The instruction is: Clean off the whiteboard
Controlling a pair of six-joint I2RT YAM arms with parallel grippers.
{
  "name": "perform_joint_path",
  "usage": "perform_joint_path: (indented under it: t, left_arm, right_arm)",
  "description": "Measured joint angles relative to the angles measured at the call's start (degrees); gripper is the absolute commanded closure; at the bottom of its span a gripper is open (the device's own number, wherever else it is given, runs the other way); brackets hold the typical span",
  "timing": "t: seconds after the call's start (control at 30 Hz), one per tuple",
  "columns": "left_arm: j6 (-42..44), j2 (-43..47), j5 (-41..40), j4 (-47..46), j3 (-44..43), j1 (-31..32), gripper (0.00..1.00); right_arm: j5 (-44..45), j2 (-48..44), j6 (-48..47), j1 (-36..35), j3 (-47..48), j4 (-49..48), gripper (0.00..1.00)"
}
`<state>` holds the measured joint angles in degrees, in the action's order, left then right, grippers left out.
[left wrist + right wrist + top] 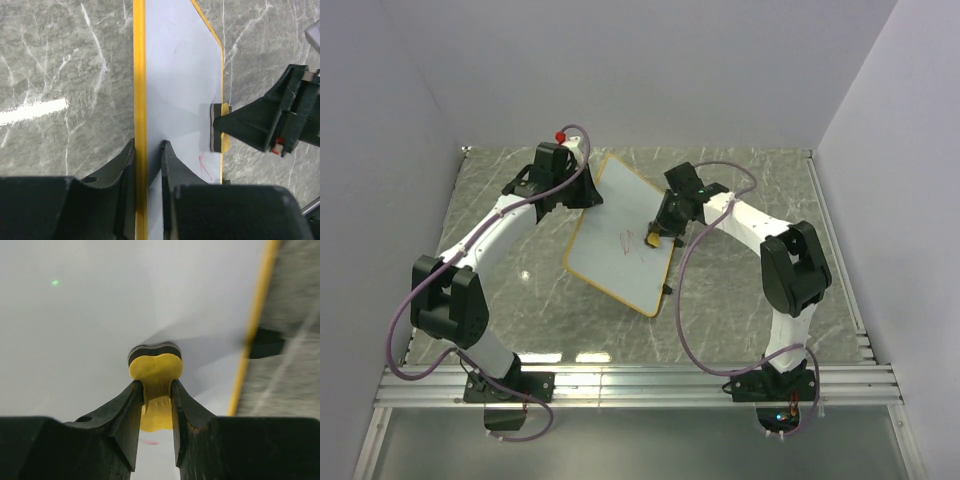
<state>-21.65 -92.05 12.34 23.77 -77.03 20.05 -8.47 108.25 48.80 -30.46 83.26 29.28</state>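
Nearest, the whiteboard (pixel 605 250) has a corner pointing toward 5 o'clock at the middle of the marble surface (pixel 520 290). It looks propped at a tilt, though I cannot say for sure whether that near edge rests down. Midway up, the right pincer (pixel 656 236) is clenched on a yellow eraser (pixel 156 367). The eraser's dark pad presses on the board close to the 3 o'clock frame (pixel 254 315), with the red scribble (pixel 630 241) just beside it at 9 o'clock. Farthest, the left pincer (pixel 148 146) is clamped over the frame at the board's 11 o'clock edge. The board should be light, thin and stiff, with a slick face, so it will likely swing or skid under wiping pressure. The frame is the place to hold it, and light strokes toward that grip seem wise.
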Motion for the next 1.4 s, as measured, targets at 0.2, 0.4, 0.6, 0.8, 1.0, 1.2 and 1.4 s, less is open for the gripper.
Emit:
perform_joint_path:
  t: [0.2,0.4,0.6,0.8,1.0,1.2,1.4]
  left_arm:
    - [0.0,0.48,0.0,-0.83,0.66,0.02,1.0]
    - [0.0,0.72,-0.07,-1.07,0.92,0.11,1.0]
    - [0.0,0.83,-0.24,-1.25,1.11,0.13,1.0]
    - [-0.02,1.2,-0.24,-2.08,1.9,0.15,1.0]
    - [0.04,1.49,-0.79,-3.04,2.86,0.15,1.0]
    - [0.04,1.92,-1.27,-3.85,3.63,0.17,1.0]
    - [0.0,2.29,-1.42,-4.09,3.82,0.35,1.0]
  right_arm:
    - [3.76,-0.22,-0.2,1.09,-2.86,0.57,1.0]
    - [5.66,0.94,-0.7,-0.15,0.92,4.48,1.0]
    - [4.48,3.41,-1.79,-5.09,12.85,9.18,1.0]
    - [-0.22,3.74,-1.95,-13.62,21.77,5.6,1.0]
    - [-2.82,3.48,-1.31,-13.88,19.85,3.23,1.0]
    - [-4.11,-2.47,1.79,-8.11,3.15,-5.55,1.0]
    - [1.62,-4.07,2.34,0.13,-9.01,-5.66,1.0]
